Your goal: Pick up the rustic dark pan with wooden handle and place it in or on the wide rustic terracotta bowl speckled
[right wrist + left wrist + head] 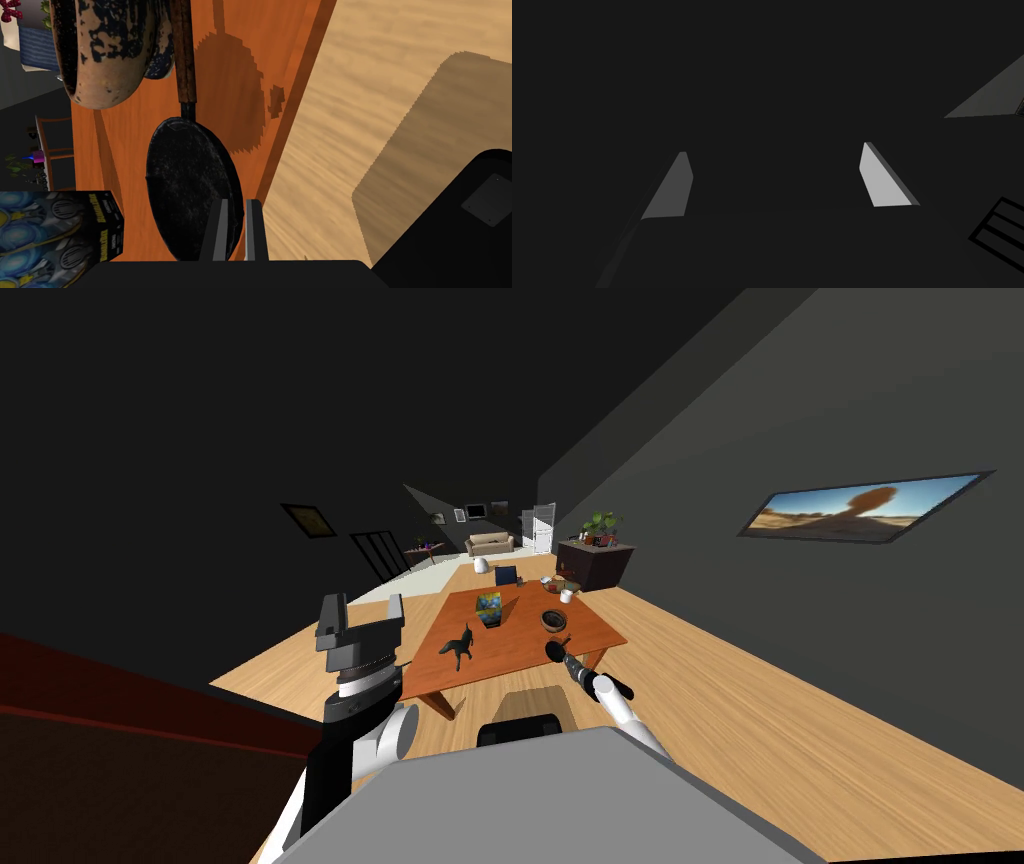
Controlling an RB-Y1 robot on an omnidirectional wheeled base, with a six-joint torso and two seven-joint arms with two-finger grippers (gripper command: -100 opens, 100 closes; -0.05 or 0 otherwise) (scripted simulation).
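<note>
Pan (190, 175) held up off surface (290, 40) near speckled bowl (100, 60) — rim pinched in my right hand (238, 201). Carry step: next, swing over bowl, lower, let go. Left hand (774, 148) spread — idle.

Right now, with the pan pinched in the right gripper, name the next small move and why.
Probably carry the pan a little toward the bowl. The right gripper is shut on its rim, its shadow on the table suggests it is lifted, and its dark body is apart from the bowl, with only the handle beside it.
</note>
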